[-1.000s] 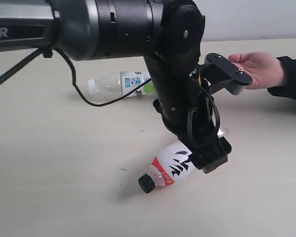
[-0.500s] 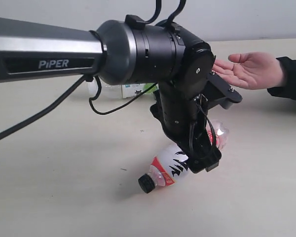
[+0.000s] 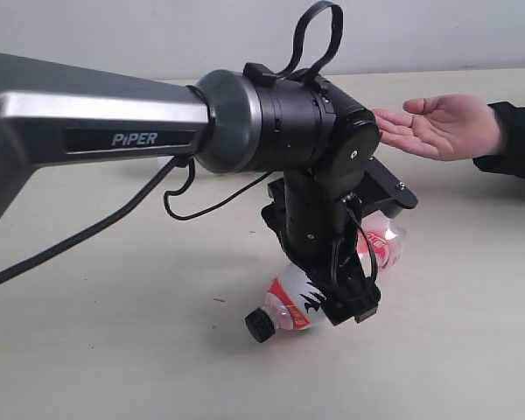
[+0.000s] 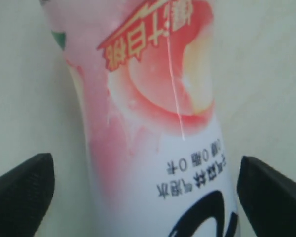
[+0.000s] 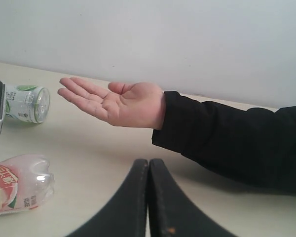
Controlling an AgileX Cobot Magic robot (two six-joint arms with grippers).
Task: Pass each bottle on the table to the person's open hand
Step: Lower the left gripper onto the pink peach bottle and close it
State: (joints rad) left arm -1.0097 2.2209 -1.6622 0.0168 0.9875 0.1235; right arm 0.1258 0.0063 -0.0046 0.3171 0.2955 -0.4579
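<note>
Black-capped bottle (image 3: 289, 304) (image 4: 158, 123) (image 5: 12, 190): on its side on counter (image 3: 105, 350), approx. mid-surface, well off far edge, cap end pointing away from that edge. In ext. view its mid-body is hidden behind wrist of L arm (image 3: 96, 122); only cap end w/ pink-red-white label and clear base end show. L jaws spread wide, one each side of bottle, w/ counter showing between them and bottle in L wrist view, so not gripping. Label print there is blurred and partly cut off. Contents: can't tell if any liquid inside. Green-labelled bottle (image 5: 27, 102) lies on its side nearer far edge, seen in R wrist view, one end hidden behind a dark fitting; only slivers show below L arm in ext. view. R jaws pressed together, nothing between. Person's hand (image 3: 437, 127) (image 5: 118, 101) open, palm up, over counter near far edge; black sleeve (image 5: 237, 138) cut off by frame. Counter pale beige; plain pale wall (image 5: 187, 39) behind.
</note>
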